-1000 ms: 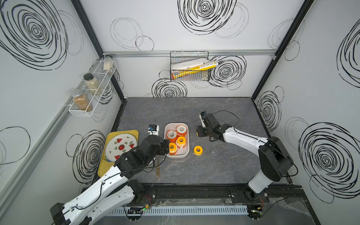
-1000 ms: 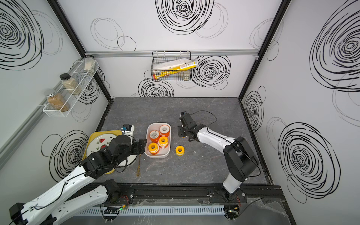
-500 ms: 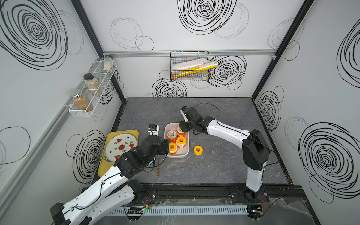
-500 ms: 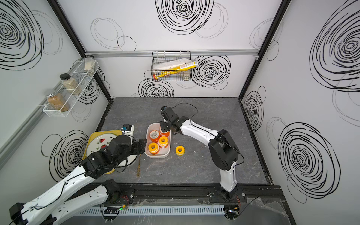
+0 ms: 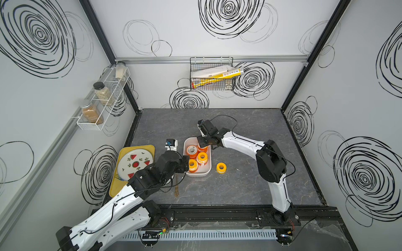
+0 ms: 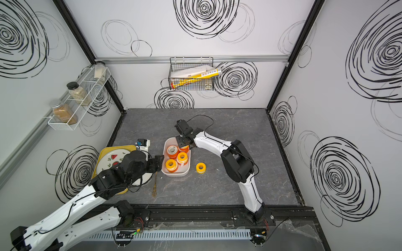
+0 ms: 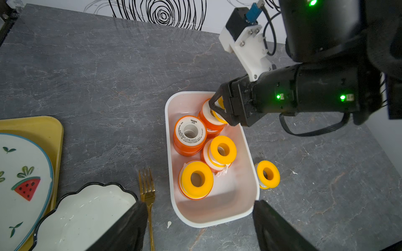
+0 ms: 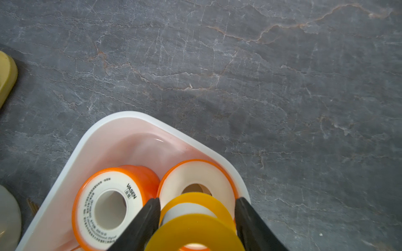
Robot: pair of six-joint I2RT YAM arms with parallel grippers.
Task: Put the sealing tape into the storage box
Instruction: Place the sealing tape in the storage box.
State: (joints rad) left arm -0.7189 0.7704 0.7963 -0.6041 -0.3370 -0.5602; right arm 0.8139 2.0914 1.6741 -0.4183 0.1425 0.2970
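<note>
Sealing tape (image 7: 196,189) lay mostly in the storage box (image 7: 217,221), with the open left claw (image 7: 199,204) close by; a loose roll (image 7: 274,173) stood beside it on the worktop (image 7: 108,87). Farther, the right claw (image 8: 196,201) gripped a yellow roll (image 8: 195,228) above stacked orange rolls (image 8: 195,173); released there, it could tumble out.

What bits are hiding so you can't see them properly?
The yellow roll in the right gripper: right wrist view, bottom edge cuts it off.
The lower rolls in the storage box: upper rolls cover them in all views, so no sure count.
The fork: left wrist view, handle runs off the bottom edge.
The scalloped dish: left wrist view, a left gripper finger covers part.
</note>
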